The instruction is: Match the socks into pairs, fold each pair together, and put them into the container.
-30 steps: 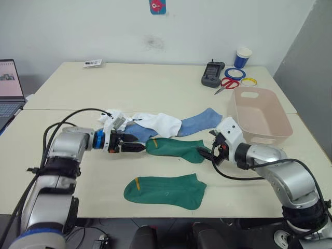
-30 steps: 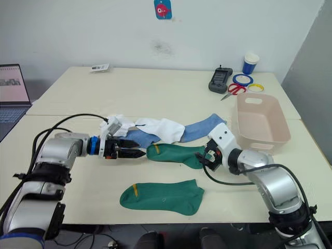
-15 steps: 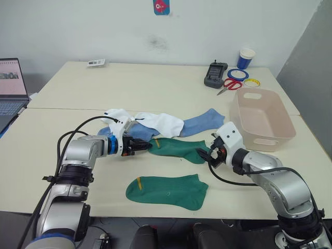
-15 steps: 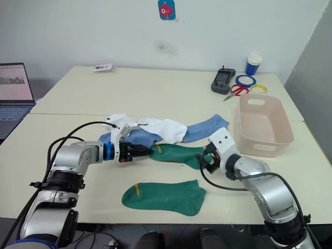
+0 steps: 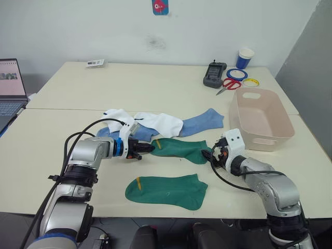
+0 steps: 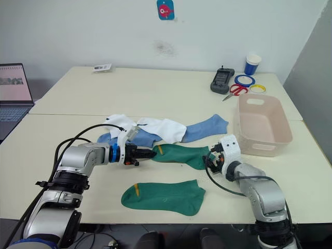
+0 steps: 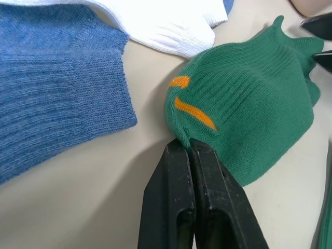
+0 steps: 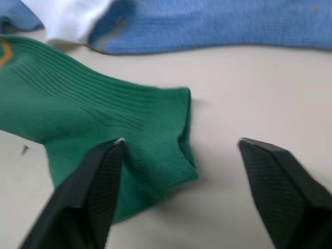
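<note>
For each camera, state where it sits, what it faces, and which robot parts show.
Left and right eye views: on the head, looking down over the table, both arms, socks and container.
Left wrist view: looks along the left gripper, shut on the upper green sock.
Right wrist view: looks along the open right gripper at that sock's other end.
Shared: both wrist views show the same green sock.

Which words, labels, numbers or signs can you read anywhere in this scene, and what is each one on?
No text here can be read.
Sticker on the wall: a red figure on blue, no legible words.
Card on the table: print too small to read.
Laptop: screen content too blurred to read.
Paper cup: no legible print.
</note>
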Controlling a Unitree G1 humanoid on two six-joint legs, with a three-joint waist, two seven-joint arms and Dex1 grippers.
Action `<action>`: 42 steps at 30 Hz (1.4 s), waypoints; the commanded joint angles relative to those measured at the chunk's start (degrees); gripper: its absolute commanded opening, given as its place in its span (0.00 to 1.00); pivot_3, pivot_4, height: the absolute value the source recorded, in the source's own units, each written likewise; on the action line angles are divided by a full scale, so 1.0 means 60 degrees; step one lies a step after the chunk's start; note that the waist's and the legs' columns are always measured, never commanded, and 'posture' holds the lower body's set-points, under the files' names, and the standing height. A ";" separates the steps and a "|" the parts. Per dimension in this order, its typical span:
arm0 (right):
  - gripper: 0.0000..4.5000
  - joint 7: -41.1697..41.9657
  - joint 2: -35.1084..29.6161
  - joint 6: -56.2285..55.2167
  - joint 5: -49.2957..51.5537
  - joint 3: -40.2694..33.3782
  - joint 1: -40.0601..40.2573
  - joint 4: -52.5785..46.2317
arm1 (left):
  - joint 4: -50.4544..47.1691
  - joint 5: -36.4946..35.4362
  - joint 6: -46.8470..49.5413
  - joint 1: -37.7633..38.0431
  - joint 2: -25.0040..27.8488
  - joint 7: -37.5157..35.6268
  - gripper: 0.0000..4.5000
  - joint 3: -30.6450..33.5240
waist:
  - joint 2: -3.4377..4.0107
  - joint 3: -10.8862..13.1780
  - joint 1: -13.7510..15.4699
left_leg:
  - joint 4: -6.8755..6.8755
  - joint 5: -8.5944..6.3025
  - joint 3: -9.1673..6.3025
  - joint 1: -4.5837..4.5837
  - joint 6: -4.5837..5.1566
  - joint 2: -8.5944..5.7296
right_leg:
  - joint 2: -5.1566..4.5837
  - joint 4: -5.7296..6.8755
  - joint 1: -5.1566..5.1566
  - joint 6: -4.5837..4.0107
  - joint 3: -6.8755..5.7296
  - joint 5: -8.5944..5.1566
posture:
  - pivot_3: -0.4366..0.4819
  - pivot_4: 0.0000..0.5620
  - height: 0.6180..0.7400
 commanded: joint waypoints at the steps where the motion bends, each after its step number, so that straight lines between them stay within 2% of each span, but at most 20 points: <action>1: 0.55 0.0010 0.0115 -0.0084 0.0250 -0.0260 0.0004 -0.0178 | -0.0204 -0.0076 -0.0107 0.0111 0.0102 0.0000 0.00 -0.0036 | 0.0000 0.0000 -0.0003 | 0.0000 0.0000 0.0000 0.0000 0.0000 0.0000 | 0.0000 0.0000 0.0000 0.0000 0.0000 0.0000 | 0.48 0.27 0.93; 7: 0.06 0.0070 0.0111 -0.0120 0.0370 -0.0119 -0.0103 -0.0509 | -0.0272 -0.0223 -0.0277 0.0254 0.0214 -0.0048 0.00 0.0167 | 0.0000 0.0000 -0.0010 | -0.0002 0.0000 -0.0001 0.0002 0.0000 -0.0001 | 0.0002 0.0000 0.0000 0.0000 -0.0001 0.0000 | 0.48 0.27 0.93; 8: 0.00 0.0120 0.0098 -0.0092 0.0424 -0.0093 -0.0127 -0.0626 | -0.0257 -0.0260 -0.0378 0.0243 0.0258 -0.0091 0.00 0.0227 | 0.0000 0.0000 -0.0010 | -0.0002 0.0000 0.0000 0.0001 0.0000 0.0000 | 0.0003 -0.0001 0.0000 0.0000 0.0000 0.0000 | 0.48 0.27 0.93; 15: 0.00 0.0281 0.0019 0.0295 0.0890 -0.0215 -0.0333 -0.1622 | -0.0965 -0.0973 -0.0277 0.0112 0.0756 -0.0653 0.00 0.0758 | -0.0002 0.0003 -0.0022 | -0.0004 0.0000 -0.0002 0.0000 0.0000 0.0001 | 0.0006 -0.0001 -0.0003 0.0000 -0.0003 0.0000 | 0.48 0.27 0.93; 19: 0.00 0.0305 0.0150 0.1144 0.1739 -0.0729 -0.0470 -0.2733 | -0.1871 -0.1886 0.0906 0.0185 0.1448 -0.0907 0.00 0.1308 | 0.0000 0.0003 -0.0034 | -0.0007 0.0000 -0.0003 -0.0004 0.0000 0.0009 | 0.0007 -0.0002 -0.0010 0.0000 -0.0001 0.0000 | 0.48 0.27 0.93; 23: 0.00 0.0366 0.0710 0.2608 0.3370 -0.1724 -0.0435 -0.3988 | -0.3055 -0.3279 0.2678 0.0538 0.2330 -0.1252 0.00 0.2031 | 0.0000 0.0004 -0.0041 | -0.0010 0.0000 -0.0007 -0.0003 0.0000 0.0018 | 0.0005 -0.0004 -0.0009 0.0001 -0.0004 -0.0001 | 0.48 0.27 0.93; 26: 0.00 0.0362 0.1276 0.3837 0.4668 -0.2659 -0.0164 -0.4792 | -0.4026 -0.4229 0.3995 0.1269 0.3154 -0.1409 0.00 0.2453 | 0.0001 0.0004 -0.0067 | -0.0012 0.0000 -0.0008 -0.0001 0.0000 0.0026 | -0.0001 -0.0004 -0.0009 0.0001 -0.0003 -0.0001 | 0.48 0.27 0.93; 31: 0.00 0.0462 0.1445 0.5193 0.5988 -0.3664 0.0500 -0.5621 | -0.5385 -0.5395 0.5257 0.3148 0.4158 -0.1433 0.00 0.3154 | 0.0006 0.0007 -0.0163 | -0.0019 -0.0001 -0.0004 0.0005 -0.0001 0.0031 | -0.0031 -0.0008 -0.0007 0.0001 -0.0001 -0.0003 | 0.48 0.27 0.93; 36: 0.00 0.0407 0.1031 0.5558 0.6210 -0.3396 0.1415 -0.5917 | -0.6078 -0.5381 0.4776 0.4955 0.4018 -0.0862 0.00 0.3446 | 0.0008 0.0009 -0.0194 | -0.0027 -0.0001 -0.0003 0.0012 0.0000 0.0027 | -0.0042 -0.0018 -0.0005 -0.0012 -0.0002 -0.0022 | 0.48 0.27 0.93; 38: 0.00 0.0251 0.0896 0.5441 0.6076 -0.3143 0.1570 -0.5849 | -0.6069 -0.5177 0.4387 0.5382 0.3703 -0.0383 0.00 0.3421 | 0.0008 0.0009 -0.0220 | -0.0031 -0.0001 0.0000 0.0015 0.0000 0.0025 | -0.0046 -0.0018 -0.0005 -0.0013 0.0001 -0.0026 | 0.48 0.27 0.93; 42: 0.00 -0.0025 0.0290 0.4968 0.5494 -0.2310 0.2053 -0.5568 | -0.6153 -0.4479 0.3018 0.6250 0.3486 -0.0133 0.00 0.2740 | 0.0003 0.0008 -0.0241 | -0.0040 -0.0001 -0.0001 0.0018 0.0000 0.0025 | -0.0046 -0.0021 -0.0006 -0.0017 0.0001 -0.0028 | 0.48 0.27 0.93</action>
